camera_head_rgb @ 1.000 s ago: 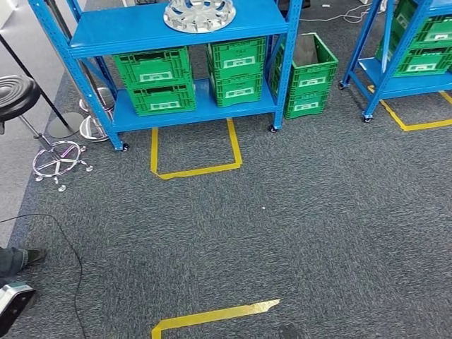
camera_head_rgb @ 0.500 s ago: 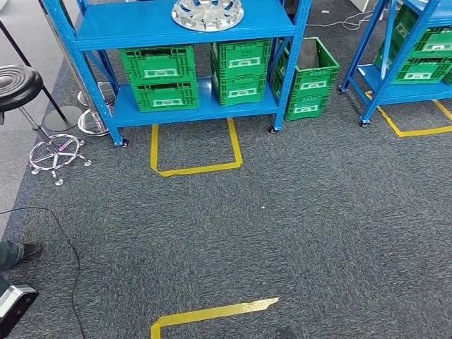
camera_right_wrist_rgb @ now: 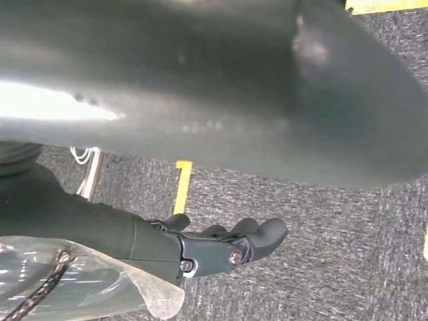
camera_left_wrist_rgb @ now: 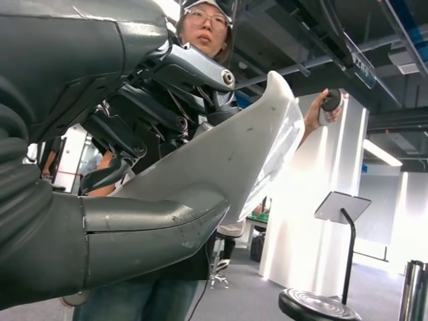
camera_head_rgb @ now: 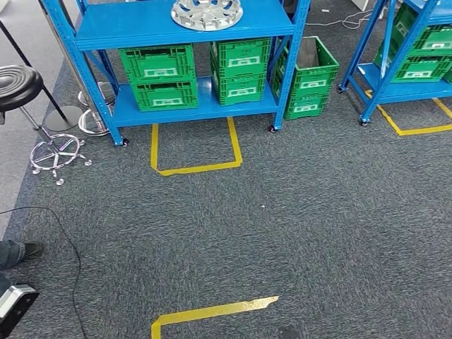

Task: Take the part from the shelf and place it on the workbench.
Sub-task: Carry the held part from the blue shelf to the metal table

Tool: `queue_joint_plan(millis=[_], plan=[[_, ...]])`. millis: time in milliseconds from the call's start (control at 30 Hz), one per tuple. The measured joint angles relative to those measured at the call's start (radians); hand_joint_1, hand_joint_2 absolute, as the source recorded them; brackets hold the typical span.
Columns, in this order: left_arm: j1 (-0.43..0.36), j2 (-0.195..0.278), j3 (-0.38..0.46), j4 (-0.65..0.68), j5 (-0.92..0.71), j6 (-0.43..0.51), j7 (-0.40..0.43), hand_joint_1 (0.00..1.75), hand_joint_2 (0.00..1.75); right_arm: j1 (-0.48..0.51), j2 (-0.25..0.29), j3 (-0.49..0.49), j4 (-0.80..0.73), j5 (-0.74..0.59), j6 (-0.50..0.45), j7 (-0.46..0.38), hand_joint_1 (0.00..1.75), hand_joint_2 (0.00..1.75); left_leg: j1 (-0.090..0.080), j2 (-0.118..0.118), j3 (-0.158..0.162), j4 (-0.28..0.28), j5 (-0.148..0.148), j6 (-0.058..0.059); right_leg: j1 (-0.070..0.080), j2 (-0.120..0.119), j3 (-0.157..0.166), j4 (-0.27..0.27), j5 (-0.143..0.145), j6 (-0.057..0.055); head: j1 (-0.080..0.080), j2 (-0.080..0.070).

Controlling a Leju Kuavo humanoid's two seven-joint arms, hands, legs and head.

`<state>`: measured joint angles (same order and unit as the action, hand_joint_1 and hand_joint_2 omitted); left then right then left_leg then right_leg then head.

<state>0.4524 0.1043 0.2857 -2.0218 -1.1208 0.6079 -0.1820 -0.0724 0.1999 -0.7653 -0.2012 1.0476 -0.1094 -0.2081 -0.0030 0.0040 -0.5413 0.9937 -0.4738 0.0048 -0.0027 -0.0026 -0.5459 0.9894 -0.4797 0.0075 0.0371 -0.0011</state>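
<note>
Part: silver wheel cover (camera_head_rgb: 207, 13), lying flat on the top board of the blue shelf (camera_head_rgb: 159, 25), upper centre of the head view.
Shelf contents: green crates (camera_head_rgb: 159, 76) stacked on the lower board; two more stacked green crates stand on the carpet just beside the shelf's right post.
Second shelf: blue rack (camera_head_rgb: 400, 63) at the upper right, also loaded with green crates.
Floor: grey carpet (camera_head_rgb: 299, 226) with yellow tape outlines (camera_head_rgb: 194, 152) in front of the shelf and at the lower centre.
Left edge: black stool (camera_head_rgb: 18, 88) on a chrome base; a cable runs across the carpet below it.
Left hand (camera_left_wrist_rgb: 126, 200): thumb and dark fingers set against a pale curved panel (camera_left_wrist_rgb: 242, 154) (whether they clamp it, I cannot tell).
Right hand (camera_right_wrist_rgb: 222, 244): fingers extended and lying together, nothing between them; clear film (camera_right_wrist_rgb: 75, 281) beside the wrist.
Person (camera_left_wrist_rgb: 202, 27): stands close behind the left hand, one arm raised with a small dark object.
</note>
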Motion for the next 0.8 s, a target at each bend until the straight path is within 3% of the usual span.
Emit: queue_joint_plan(millis=[567,700,800], plan=[[0.000,-0.013,0.012,0.000,0.000,-0.007,-0.005,1.75,1.75,-0.002,0.000,-0.001,-0.002,0.010,-0.026,0.015,0.00,0.00,-0.001,0.000,-0.005,0.002,0.003,-0.003,-0.001,0.000,-0.006,0.003,0.003,0.004,0.000,0.000],[0.000,-0.013,0.016,0.000,0.000,-0.009,-0.007,1.75,1.75,-0.002,0.000,-0.001,-0.002,0.013,-0.031,0.015,0.00,0.00,-0.002,0.000,-0.009,0.007,0.002,0.001,-0.002,0.000,-0.007,0.003,0.005,0.008,0.000,0.000],[0.000,-0.014,0.018,0.000,0.000,-0.009,-0.007,1.75,1.75,-0.002,0.000,-0.001,-0.002,0.013,-0.034,0.015,0.00,0.00,-0.003,0.000,-0.010,0.006,0.005,0.010,-0.005,0.000,-0.007,0.001,0.008,0.015,0.000,0.000]])
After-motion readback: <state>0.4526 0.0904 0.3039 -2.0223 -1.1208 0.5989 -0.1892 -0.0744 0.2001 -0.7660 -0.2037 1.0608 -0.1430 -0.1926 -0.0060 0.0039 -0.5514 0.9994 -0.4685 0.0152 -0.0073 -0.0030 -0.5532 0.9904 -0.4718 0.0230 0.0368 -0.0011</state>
